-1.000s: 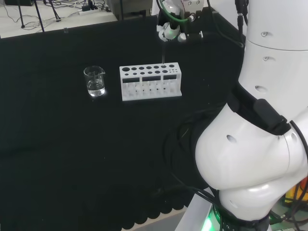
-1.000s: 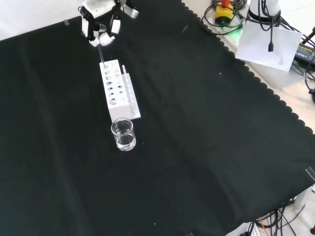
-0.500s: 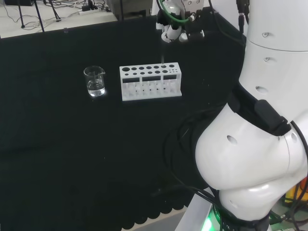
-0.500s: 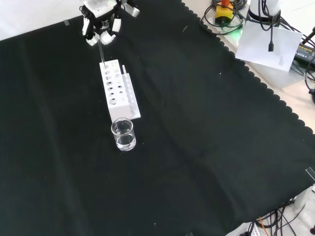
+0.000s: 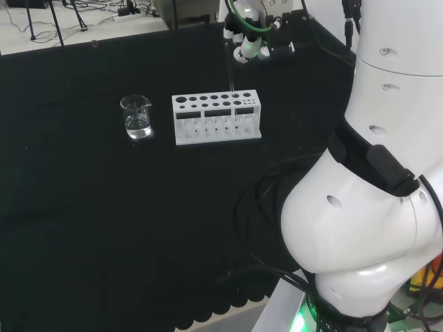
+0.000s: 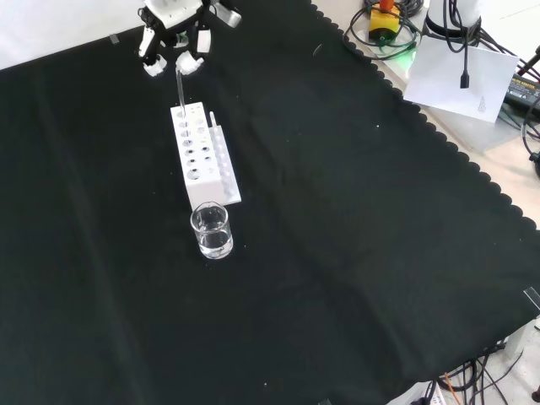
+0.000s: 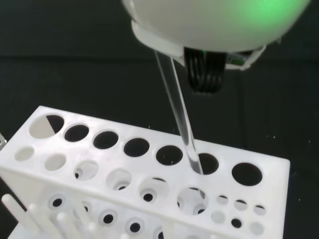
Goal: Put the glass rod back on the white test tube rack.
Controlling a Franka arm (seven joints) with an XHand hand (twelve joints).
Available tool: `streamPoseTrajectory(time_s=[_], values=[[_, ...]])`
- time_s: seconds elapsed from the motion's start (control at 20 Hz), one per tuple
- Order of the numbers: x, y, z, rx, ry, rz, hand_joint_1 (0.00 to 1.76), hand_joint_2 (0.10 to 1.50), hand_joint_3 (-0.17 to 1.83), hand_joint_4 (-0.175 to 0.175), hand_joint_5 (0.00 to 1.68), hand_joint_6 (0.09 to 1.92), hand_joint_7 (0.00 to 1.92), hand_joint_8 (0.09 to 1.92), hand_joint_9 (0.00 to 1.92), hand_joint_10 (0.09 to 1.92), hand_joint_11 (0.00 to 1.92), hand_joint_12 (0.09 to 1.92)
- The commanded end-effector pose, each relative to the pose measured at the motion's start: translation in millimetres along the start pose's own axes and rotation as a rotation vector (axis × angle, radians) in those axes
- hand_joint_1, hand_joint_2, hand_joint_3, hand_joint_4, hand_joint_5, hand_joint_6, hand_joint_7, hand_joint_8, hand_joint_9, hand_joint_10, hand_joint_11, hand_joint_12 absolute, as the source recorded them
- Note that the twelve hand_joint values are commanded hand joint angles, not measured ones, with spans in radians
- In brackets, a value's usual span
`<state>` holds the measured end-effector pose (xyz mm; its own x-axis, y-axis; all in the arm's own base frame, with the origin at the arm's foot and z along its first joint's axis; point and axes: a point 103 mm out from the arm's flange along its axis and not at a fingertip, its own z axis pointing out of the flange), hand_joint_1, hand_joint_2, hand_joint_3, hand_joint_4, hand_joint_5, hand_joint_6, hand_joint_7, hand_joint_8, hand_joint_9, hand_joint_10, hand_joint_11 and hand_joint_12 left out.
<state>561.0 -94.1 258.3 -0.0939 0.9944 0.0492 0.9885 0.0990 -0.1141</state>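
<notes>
The glass rod [image 7: 179,112] stands nearly upright with its lower end in a large hole near one end of the white test tube rack [image 7: 124,184]; in the front view it rises from the rack's far end [image 6: 180,89]. Its top reaches up to the robot hand [image 6: 175,38], whose fingers [image 6: 189,61] hang spread just above it; whether they touch the rod I cannot tell. A glass beaker [image 6: 211,229] with a little clear liquid stands just beside the rack's near end on the black surface [image 6: 354,236].

A small clear glass beaker [image 6: 211,230] with a little clear liquid stands on the black cloth [image 6: 354,253]. In the front view, white paper [image 6: 460,80] lies at two o'clock, beyond the cloth's scalloped edge.
</notes>
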Motion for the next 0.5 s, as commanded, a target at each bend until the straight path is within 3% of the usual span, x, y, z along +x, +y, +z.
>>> streamPoseTrajectory(time_s=[0.05,0.5], values=[[-3.3,-2.1,-1.6,-0.001,-0.005,0.012,1.40,0.45,0.88,-0.175,0.69,0.95,1.01,0.80,1.79,0.96,1.92,1.13],[-0.8,-6.2,-10.6,-0.016,-0.025,0.015,1.41,0.45,0.88,-0.175,0.70,0.94,1.00,0.80,1.78,0.97,1.92,1.14]])
